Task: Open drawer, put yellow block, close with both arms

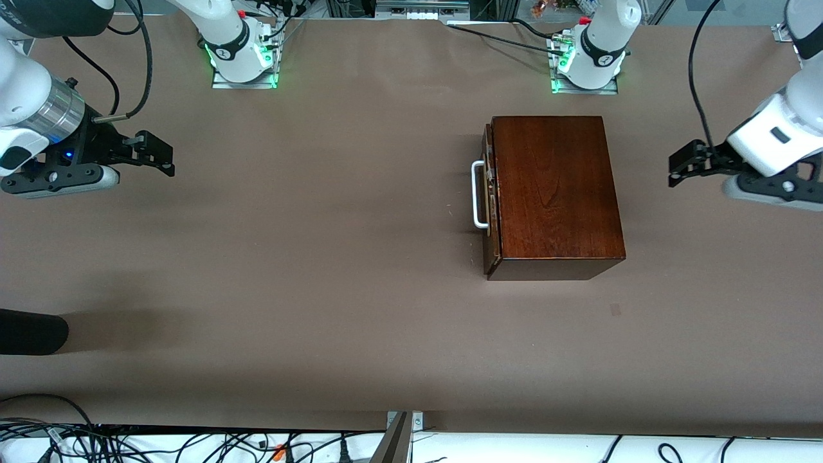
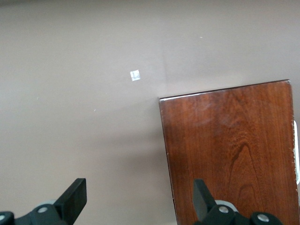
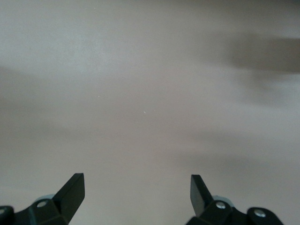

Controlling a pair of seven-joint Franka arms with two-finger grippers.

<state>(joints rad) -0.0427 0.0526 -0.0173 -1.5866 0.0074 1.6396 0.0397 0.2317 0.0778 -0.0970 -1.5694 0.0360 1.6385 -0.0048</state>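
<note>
The glossy dark mahogany box (image 1: 556,193) stands on the brown table toward the left arm's end. Its drawer is shut, with the dark front and white U-shaped handle (image 1: 478,194) facing the right arm's end. The box top also shows in the left wrist view (image 2: 234,154). My left gripper (image 1: 680,164) is open and empty, up in the air beside the box at the left arm's end. My right gripper (image 1: 157,154) is open and empty, over bare table at the right arm's end. Its fingers (image 3: 72,190) frame only table. The yellow block is out of view.
A black rounded object (image 1: 29,331) juts in at the table's edge at the right arm's end, nearer the front camera. A small pale mark (image 2: 135,75) lies on the table by the box. Cables (image 1: 193,444) hang along the table's front edge.
</note>
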